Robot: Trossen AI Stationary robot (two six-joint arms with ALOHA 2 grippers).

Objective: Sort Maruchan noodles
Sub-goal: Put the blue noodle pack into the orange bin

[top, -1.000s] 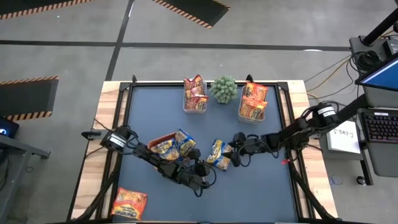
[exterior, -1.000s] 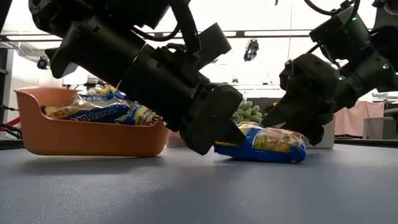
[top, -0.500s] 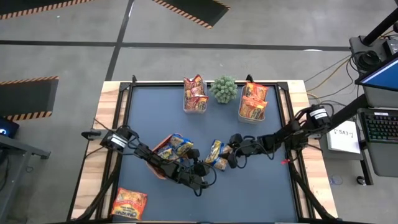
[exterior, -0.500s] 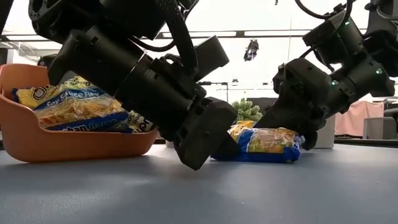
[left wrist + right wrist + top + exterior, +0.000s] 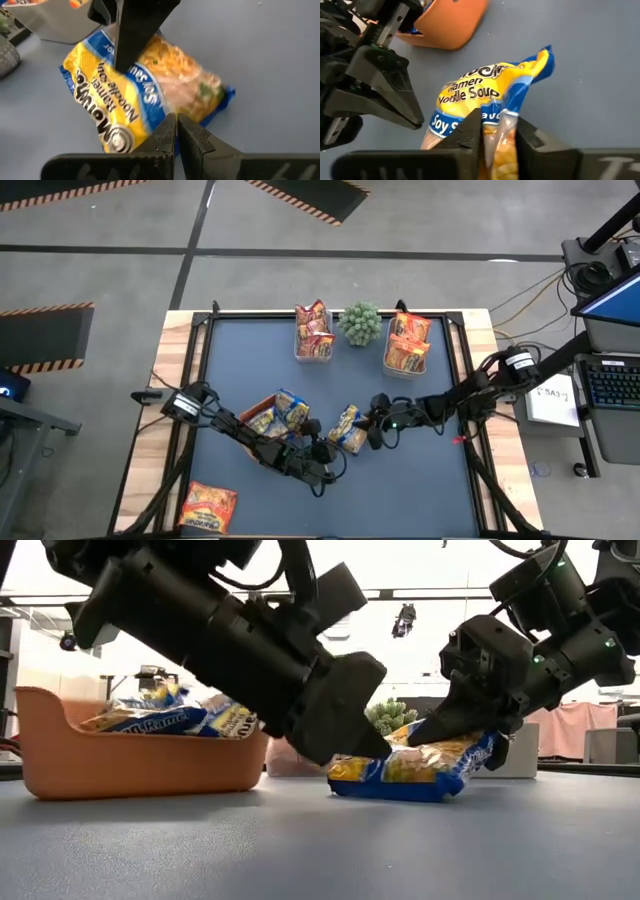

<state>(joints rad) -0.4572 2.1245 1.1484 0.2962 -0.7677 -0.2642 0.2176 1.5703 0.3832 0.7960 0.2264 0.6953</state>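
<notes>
A yellow-and-blue Maruchan noodle packet (image 5: 348, 428) lies mid-table, and my right gripper (image 5: 497, 125) is shut on its right end. My left gripper (image 5: 176, 120) is shut, its tips at the packet's left side (image 5: 375, 750). Just left of them stands an orange tray (image 5: 262, 402) holding more yellow-and-blue packets (image 5: 165, 715). My left arm reaches past the tray's near side. At the far edge, red-orange packets (image 5: 314, 330) and orange packets (image 5: 408, 343) stand in two clear tubs. One orange packet (image 5: 208, 507) lies on the mat's near-left corner. My left gripper stands with its shut fingertips (image 5: 417, 120) at the packet's edge; I cannot tell whether they touch it. My right gripper pinches the packet's right end (image 5: 500, 117) between its two fingers, slanting down from the table's right. That end (image 5: 475, 750) is tipped up, while the left end (image 5: 345, 782) rests on the table.
A small green plant (image 5: 360, 323) stands between the two clear tubs at the far edge. A raised dark frame (image 5: 205, 370) borders the blue mat. Bare mat lies toward the near right (image 5: 410, 490).
My right gripper has shut on the yellow-and-blue packet's right end and tipped that end up; the left end has stayed on the table. The orange tray tipped half a second ago and now sits level again.
</notes>
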